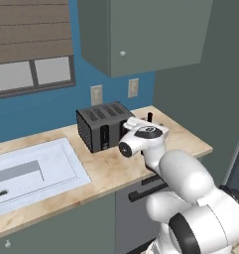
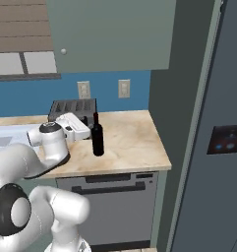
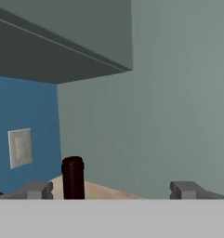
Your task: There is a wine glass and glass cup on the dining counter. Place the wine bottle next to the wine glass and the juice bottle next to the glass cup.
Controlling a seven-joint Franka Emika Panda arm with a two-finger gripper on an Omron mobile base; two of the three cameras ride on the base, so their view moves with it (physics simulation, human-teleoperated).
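One wine bottle on the worktop near its front edge, one toaster toward the back edge, one sink, two wall outlets, one gripper

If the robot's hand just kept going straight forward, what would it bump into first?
Probably the wine bottle: its dark top stands between the open gripper fingers, close to one finger. If it slips past, the grey-green wall comes next; depth is hard to judge.
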